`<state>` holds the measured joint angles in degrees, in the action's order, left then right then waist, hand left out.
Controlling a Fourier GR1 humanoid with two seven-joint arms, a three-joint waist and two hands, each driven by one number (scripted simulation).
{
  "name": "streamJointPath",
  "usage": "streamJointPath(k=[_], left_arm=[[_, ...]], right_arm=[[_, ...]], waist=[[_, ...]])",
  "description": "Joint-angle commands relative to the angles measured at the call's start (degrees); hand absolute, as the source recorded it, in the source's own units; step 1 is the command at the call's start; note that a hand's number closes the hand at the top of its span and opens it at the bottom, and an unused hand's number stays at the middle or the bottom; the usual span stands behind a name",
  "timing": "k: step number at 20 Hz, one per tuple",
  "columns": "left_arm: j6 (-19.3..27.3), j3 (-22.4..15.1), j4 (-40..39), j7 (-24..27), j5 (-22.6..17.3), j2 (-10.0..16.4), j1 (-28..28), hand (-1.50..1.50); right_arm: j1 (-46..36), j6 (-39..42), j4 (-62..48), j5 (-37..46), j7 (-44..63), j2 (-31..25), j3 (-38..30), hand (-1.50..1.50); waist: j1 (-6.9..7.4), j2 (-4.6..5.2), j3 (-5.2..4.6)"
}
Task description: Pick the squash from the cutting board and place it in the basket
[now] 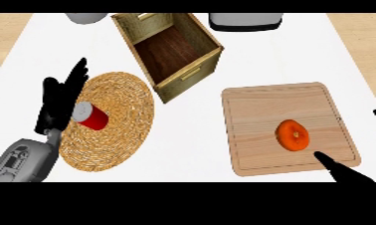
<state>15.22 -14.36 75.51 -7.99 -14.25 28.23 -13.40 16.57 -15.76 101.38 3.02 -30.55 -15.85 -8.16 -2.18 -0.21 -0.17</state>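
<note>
My right hand shows only at the lower right corner. What I can see of it is stretched out straight and holds nothing, with its tip over the near corner of the cutting board and just short of the squash. The squash lies about midway across the board, apart from the hand. To do this grasp well, I judge I should bring the palm over the squash from the near right side, then curl the thumb and fingers around its widest part before lifting, since it is round and may roll. The basket sits well away across the white counter at the left. It already holds a red can, so I'd aim for its bare side. My left hand rests open beside the basket, fingers up. A wooden box stands between, further back.
</note>
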Motion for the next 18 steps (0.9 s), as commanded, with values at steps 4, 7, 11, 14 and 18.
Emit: streamJointPath(k=[4,7,11,14,18], left_arm=[[-0.6,0.0,2.0,-1.9,0.0,0.6,0.6,0.00],[-0.2,0.0,2.1,-1.4,0.8,0.3,0.5,0.00],[-1.1,1.1,1.9,-2.7,0.7,0.3,-0.4,0.00],[-0.2,0.1,5.2,-3.2,2.8,-1.6,2.3,0.00],[-4.5,3.6,-3.1,0.0,2.7,-3.2,-1.4,0.00]], right_arm=[[14.6,7.9,7.4,10.4,15.6,-16.4,-2.0,-1.50],[19.7,16.1,14.3,8.0,21.1,-20.7,-1.1,-1.50],[23.9,23.0,24.5,3.4,26.9,-23.7,-4.0,-1.50],[23.9,24.7,28.7,3.3,31.4,-20.6,-4.4,-1.50],[23.2,25.6,28.2,5.5,31.3,-15.0,-5.8,-1.50]], waist=[[0.86,0.01,-0.16],[1.02,0.02,-0.09],[1.08,0.11,0.04],[1.65,0.09,0.12],[1.48,0.21,0.14]])
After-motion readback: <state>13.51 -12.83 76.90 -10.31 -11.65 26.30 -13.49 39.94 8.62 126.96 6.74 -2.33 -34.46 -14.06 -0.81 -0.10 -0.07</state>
